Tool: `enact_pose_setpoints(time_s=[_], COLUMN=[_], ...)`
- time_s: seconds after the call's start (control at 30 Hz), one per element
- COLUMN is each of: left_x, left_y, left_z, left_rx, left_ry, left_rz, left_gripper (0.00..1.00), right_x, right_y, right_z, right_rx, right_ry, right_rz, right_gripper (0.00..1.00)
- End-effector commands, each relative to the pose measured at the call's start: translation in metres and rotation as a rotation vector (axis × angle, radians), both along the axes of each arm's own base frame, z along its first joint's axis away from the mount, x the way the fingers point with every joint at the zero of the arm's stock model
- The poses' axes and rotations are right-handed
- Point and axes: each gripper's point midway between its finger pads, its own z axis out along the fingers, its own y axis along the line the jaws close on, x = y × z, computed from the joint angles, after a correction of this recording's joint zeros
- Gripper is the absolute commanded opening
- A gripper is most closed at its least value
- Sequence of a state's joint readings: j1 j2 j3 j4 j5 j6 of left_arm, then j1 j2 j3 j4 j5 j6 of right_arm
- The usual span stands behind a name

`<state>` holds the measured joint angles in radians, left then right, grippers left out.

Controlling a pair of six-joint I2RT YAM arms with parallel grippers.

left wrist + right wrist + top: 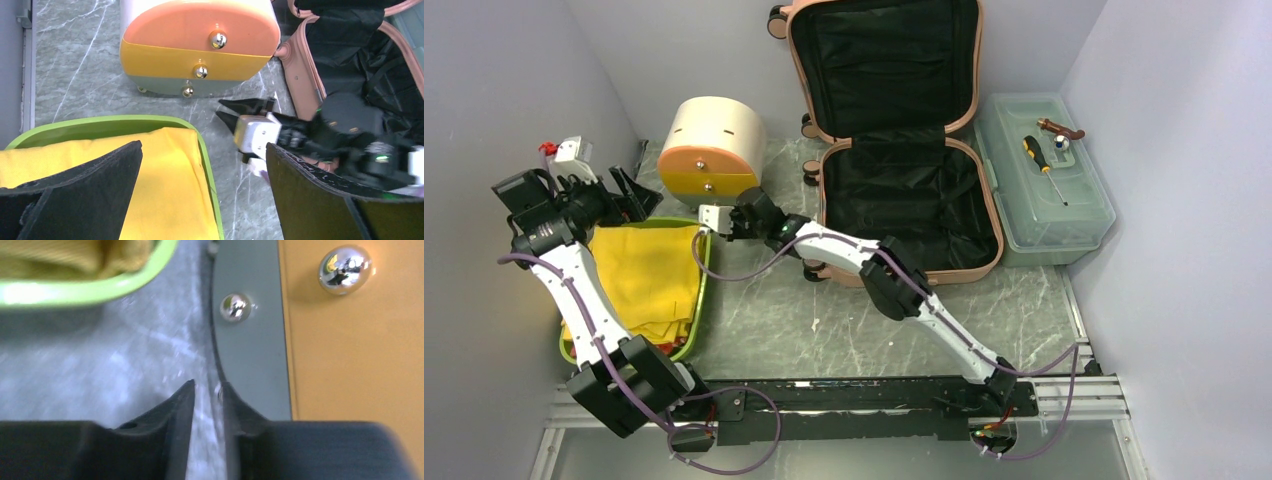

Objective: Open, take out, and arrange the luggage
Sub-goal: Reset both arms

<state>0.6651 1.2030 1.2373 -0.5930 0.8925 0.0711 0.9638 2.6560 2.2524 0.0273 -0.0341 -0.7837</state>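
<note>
The salmon-pink luggage lies open at the back centre, its lid leaning on the wall and its black lining bare. Its pink shell also shows in the left wrist view. My left gripper is wide open and empty above the far end of a green tray. My right gripper reaches left of the luggage. It sits low at the front of the cream drawer box, beside its grey bottom drawer. Its jaws stand a narrow gap apart with nothing between them.
The green tray holds a folded yellow cloth. The drawer box has chrome knobs. A translucent toolbox with a screwdriver on its lid stands right of the luggage. Grey walls close in on both sides.
</note>
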Motion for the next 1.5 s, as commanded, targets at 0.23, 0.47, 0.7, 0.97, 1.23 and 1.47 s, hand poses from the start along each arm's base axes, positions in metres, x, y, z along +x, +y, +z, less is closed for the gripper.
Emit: enact_pose_setpoints(time_s=[0.23,0.47,0.7,0.97,1.23,1.47], left_x=[-0.033,-0.082,-0.132,-0.175,-0.187,-0.19], left_y=[-0.031,-0.086,-0.132,-0.173,-0.181,-0.184], left_z=[0.029,0.027,0.009,-0.011,-0.028,-0.028], left_rx=[0.112,0.122,0.158,0.268,0.322,0.339], left_ry=[-0.021,-0.102,-0.17,-0.314,-0.342,-0.351], left_rz=[-0.182,-0.378,-0.496,-0.606,-0.649,-0.659], left_gripper=[0.99,0.99,0.99,0.99,0.99,0.99], right_x=[-0.141,-0.201,-0.246,-0.28,-0.286,-0.278], right_y=[-0.175,-0.329,-0.455,-0.532,-0.537,-0.54], right_z=[0.153,0.19,0.199,0.215,0.199,0.196], right_rx=[-0.178,-0.039,0.246,0.439,0.39,0.405], right_ry=[0.433,0.435,0.222,-0.035,-0.051,-0.062], right_rz=[-0.044,-0.297,-0.467,-0.627,-0.623,-0.659], right_gripper=[1.0,1.0,1.0,1.0,1.0,1.0])
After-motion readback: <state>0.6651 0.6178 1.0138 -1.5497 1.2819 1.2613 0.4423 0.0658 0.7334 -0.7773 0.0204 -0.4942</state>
